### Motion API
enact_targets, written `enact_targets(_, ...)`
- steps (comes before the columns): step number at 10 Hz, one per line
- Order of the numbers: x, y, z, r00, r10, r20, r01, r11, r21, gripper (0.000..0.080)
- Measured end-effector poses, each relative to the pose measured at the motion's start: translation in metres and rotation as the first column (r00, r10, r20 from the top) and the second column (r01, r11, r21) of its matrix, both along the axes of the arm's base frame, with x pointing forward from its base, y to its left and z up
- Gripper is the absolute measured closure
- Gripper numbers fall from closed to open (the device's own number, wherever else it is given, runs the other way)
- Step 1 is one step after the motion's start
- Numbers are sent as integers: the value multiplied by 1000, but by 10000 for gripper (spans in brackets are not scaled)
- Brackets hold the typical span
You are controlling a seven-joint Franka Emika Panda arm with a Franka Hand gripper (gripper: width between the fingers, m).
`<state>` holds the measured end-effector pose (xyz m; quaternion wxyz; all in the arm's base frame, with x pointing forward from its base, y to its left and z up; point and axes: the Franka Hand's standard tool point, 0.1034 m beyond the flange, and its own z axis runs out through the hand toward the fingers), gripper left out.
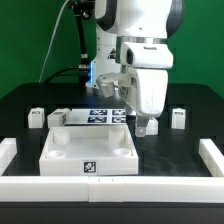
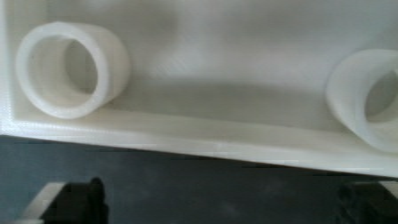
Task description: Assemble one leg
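Observation:
The large white tray-like part [image 1: 90, 150] lies on the black table, with a marker on its front wall. In the wrist view its inside [image 2: 214, 90] fills the upper part of the picture, with two round corner sockets [image 2: 75, 68]. Four small white legs stand on the table: two at the exterior view's left [image 1: 35, 117] [image 1: 57, 118] and two at the right [image 1: 180, 117]. My gripper [image 1: 147, 124] hangs low just beside the tray's far right corner. In the wrist view the gripper [image 2: 222, 205] has its dark fingers [image 2: 71, 202] wide apart, with only dark table between them. No leg shows in the wrist view.
The marker board [image 1: 105, 113] lies behind the tray under the arm. White border walls run along the front [image 1: 110, 186], the left [image 1: 8, 150] and the right [image 1: 212, 155] of the table. A green backdrop stands behind.

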<state>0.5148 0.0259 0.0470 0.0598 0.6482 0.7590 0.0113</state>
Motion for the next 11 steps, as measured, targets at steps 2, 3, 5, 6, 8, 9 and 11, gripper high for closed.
enact_targets(2,0,0,-1,1000,0,-1,0,1000,0,150)
enact_targets(3,-1,-1,-1,1000,2,3,-2,1000,2,150)
enact_targets(5,-19,-16,-9,1000,7,7,-7,1000,7,150)
enact_targets(6,-31,-27,-10,1000,1,-4,-1,1000,2,150)
enact_targets(8,-47,-45,-16,1000,-7,-15,7,1000,3,150)
enact_targets(9,-49,-54,-17,1000,-14,-18,14,1000,-1,150)
enact_targets(11,-54,-73,-22,999,-43,-25,43,999,-4,150)
